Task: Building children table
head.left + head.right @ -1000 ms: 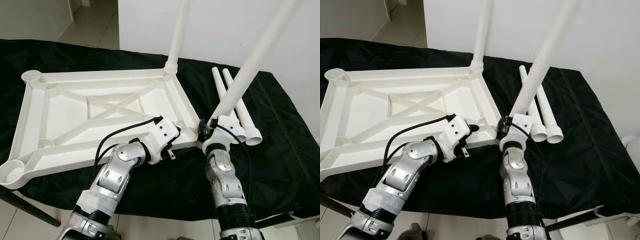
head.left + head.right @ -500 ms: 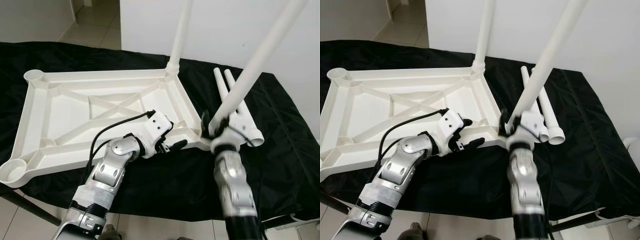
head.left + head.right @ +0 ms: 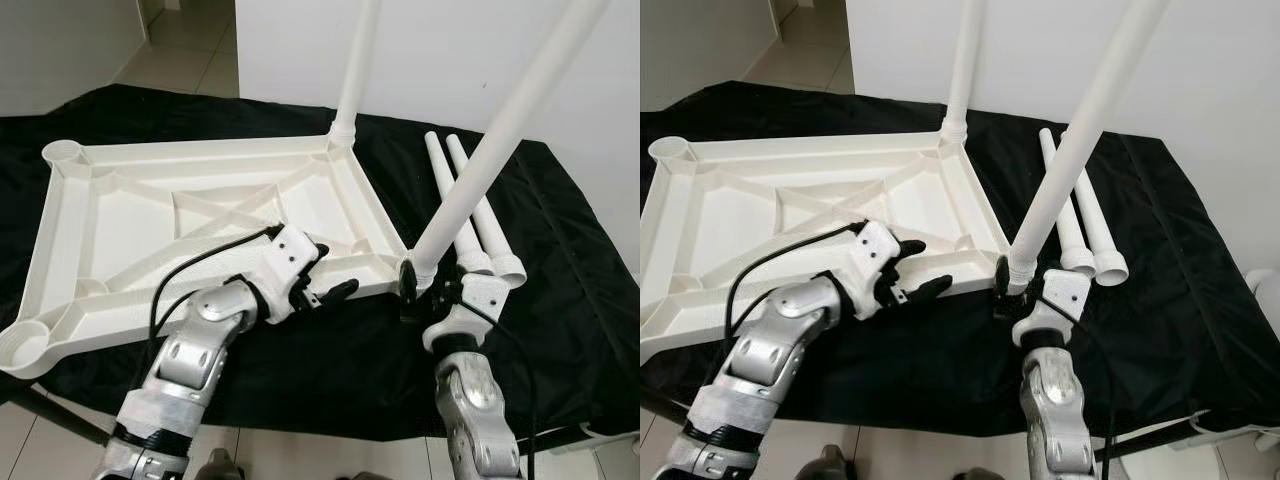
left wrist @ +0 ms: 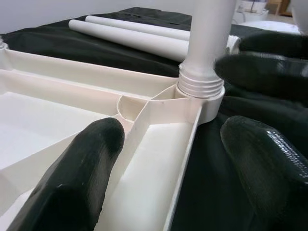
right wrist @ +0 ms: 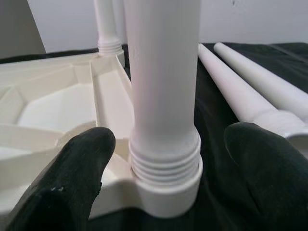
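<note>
Right pincer (image 3: 418, 292) spread open around the base of a leaning leg (image 3: 500, 130) seated in the corner socket, nothing gripped, left pincer (image 3: 325, 285) held open astride the tabletop (image 3: 120, 230) rim beside it

White tabletop (image 3: 120, 215) and white legs (image 3: 470, 215) on a black cloth (image 3: 560, 300); silver arms, black fingers (image 4: 77, 178)

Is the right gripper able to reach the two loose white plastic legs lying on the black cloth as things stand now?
Probably yes. The right gripper is open around the base of the tilted white leg, and the two loose white plastic legs lie just beyond it on the black cloth, with nothing between.
</note>
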Controlling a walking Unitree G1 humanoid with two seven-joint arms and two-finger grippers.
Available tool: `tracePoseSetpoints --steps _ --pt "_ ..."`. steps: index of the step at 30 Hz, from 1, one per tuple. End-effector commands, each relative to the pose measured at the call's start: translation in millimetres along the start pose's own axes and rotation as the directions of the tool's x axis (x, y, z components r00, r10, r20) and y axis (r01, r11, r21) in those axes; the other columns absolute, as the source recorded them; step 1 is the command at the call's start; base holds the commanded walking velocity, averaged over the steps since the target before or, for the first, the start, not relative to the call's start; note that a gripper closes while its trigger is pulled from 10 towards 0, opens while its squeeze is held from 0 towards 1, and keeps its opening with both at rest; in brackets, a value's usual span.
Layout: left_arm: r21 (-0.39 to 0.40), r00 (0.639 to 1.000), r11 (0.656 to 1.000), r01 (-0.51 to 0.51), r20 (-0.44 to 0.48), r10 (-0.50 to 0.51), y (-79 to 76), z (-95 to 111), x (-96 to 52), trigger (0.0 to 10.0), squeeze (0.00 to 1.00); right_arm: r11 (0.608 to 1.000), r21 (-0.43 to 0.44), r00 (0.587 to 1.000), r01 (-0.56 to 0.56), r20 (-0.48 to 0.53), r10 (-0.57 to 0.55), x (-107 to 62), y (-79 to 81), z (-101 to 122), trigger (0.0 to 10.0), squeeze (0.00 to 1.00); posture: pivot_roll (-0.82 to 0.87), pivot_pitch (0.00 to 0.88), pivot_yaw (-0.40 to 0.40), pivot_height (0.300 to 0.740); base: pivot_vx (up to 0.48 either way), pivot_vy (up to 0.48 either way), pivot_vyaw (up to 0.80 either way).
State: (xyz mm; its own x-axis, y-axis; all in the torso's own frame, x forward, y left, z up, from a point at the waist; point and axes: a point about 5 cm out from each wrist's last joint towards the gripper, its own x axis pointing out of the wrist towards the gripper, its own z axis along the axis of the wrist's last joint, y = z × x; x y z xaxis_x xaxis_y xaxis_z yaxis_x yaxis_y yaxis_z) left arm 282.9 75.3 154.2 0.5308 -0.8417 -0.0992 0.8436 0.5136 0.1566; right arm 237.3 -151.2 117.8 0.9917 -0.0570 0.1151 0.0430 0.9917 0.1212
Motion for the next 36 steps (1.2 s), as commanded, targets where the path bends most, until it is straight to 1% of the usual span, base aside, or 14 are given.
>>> tracePoseSetpoints --steps 1,6,11,17,19,21,22,24,27,29,31,32,34,36 --pt "-0.003 1.000 1.000 0.024 -0.001 -0.024 -2.7 0.7 1.8 10.0 0.00 1.000 0.002 1.000 -0.005 0.016 0.005 -1.3 -1.1 3.0 10.0 0.00 0.06 0.030 -0.082 0.740 0.000 0.000 0.00" --pt "-0.046 1.000 0.999 -0.022 0.002 0.023 -0.4 0.0 1.4 10.0 0.00 0.999 -0.026 0.999 -0.042 0.006 0.042 -5.3 -0.1 -0.7 10.0 0.00 0.06 0.027 -0.071 0.740 0.000 0.000 0.00" --pt "-0.047 0.998 0.997 -0.058 0.003 0.058 0.0 -0.7 -1.8 10.0 0.00 0.997 -0.055 0.998 -0.061 -0.001 0.061 -5.4 1.3 -3.9 10.0 0.00 0.08 0.023 -0.067 0.740 0.000 0.000 0.00" --pt "-0.056 0.992 0.991 -0.122 -0.018 0.121 8.3 -2.0 -4.4 10.0 0.00 0.996 -0.056 0.997 -0.075 -0.001 0.075 -4.6 2.7 -4.6 10.0 0.00 0.09 0.019 -0.069 0.740 0.000 0.000 0.00" --pt "-0.094 0.999 0.994 -0.048 -0.016 0.047 2.8 -4.8 -11.9 10.0 0.00 0.994 -0.066 0.997 -0.082 -0.001 0.082 -4.3 1.6 -5.2 10.0 0.00 0.09 0.020 -0.070 0.740 0.000 0.000 0.00" --pt "-0.100 1.000 0.995 -0.010 -0.019 0.008 -0.3 -6.9 -16.8 10.0 0.00 0.994 -0.070 0.997 -0.082 -0.003 0.082 -4.1 0.6 -5.6 10.0 0.00 0.09 0.020 -0.072 0.740 0.000 0.000 0.00" --pt "-0.100 1.000 0.995 -0.010 -0.019 0.008 -0.3 -6.9 -16.8 10.0 0.00 0.994 -0.070 0.997 -0.082 -0.003 0.082 -4.1 0.6 -5.6 10.0 0.00 0.09 0.020 -0.072 0.740 0.000 0.000 0.00" --pt "-0.064 0.998 0.996 0.057 -0.015 -0.058 -3.6 -9.2 -27.7 10.0 0.00 0.994 -0.073 0.996 -0.084 -0.002 0.084 -3.6 -0.6 -5.4 10.0 0.00 0.09 0.021 -0.072 0.740 0.000 0.000 0.00" --pt "-0.062 0.997 0.996 0.071 -0.029 -0.073 -3.2 -11.3 -31.0 10.0 0.00 0.994 -0.075 0.996 -0.084 -0.002 0.085 -3.2 -0.9 -5.4 10.0 0.00 0.09 0.021 -0.075 0.740 0.000 0.000 0.00" --pt "-0.018 0.992 0.995 0.102 -0.079 -0.103 6.9 -13.8 -40.9 10.0 0.00 0.993 -0.079 0.996 -0.089 -0.001 0.089 -1.7 -1.1 -5.9 10.0 0.00 0.09 0.019 -0.073 0.740 0.000 0.000 0.00" --pt "0.011 0.992 0.995 0.097 -0.082 -0.095 10.4 -12.9 -42.6 10.0 0.00 0.993 -0.081 0.996 -0.090 -0.001 0.091 -1.2 -1.0 -6.1 10.0 0.00 0.09 0.019 -0.073 0.740 0.000 0.000 0.00" --pt "0.018 0.994 0.998 0.053 -0.092 -0.051 19.1 -13.0 -42.6 10.0 0.00 0.993 -0.082 0.996 -0.091 0.000 0.091 -0.4 -0.9 -6.3 10.0 0.00 0.09 0.017 -0.067 0.740 0.000 0.000 0.00" --pt "0.029 0.995 0.999 0.018 -0.103 -0.015 27.1 -13.4 -43.0 10.0 0.00 0.992 -0.084 0.996 -0.089 0.002 0.090 0.1 -0.9 -6.2 10.0 0.00 0.09 0.017 -0.067 0.740 0.000 0.000 0.00" --pt "0.095 0.990 0.995 -0.041 -0.130 0.054 39.8 -14.3 -43.3 10.0 0.00 0.993 -0.085 0.996 -0.083 0.008 0.084 1.9 -1.4 -5.7 10.0 0.00 0.09 0.016 -0.063 0.740 0.000 0.000 0.00"
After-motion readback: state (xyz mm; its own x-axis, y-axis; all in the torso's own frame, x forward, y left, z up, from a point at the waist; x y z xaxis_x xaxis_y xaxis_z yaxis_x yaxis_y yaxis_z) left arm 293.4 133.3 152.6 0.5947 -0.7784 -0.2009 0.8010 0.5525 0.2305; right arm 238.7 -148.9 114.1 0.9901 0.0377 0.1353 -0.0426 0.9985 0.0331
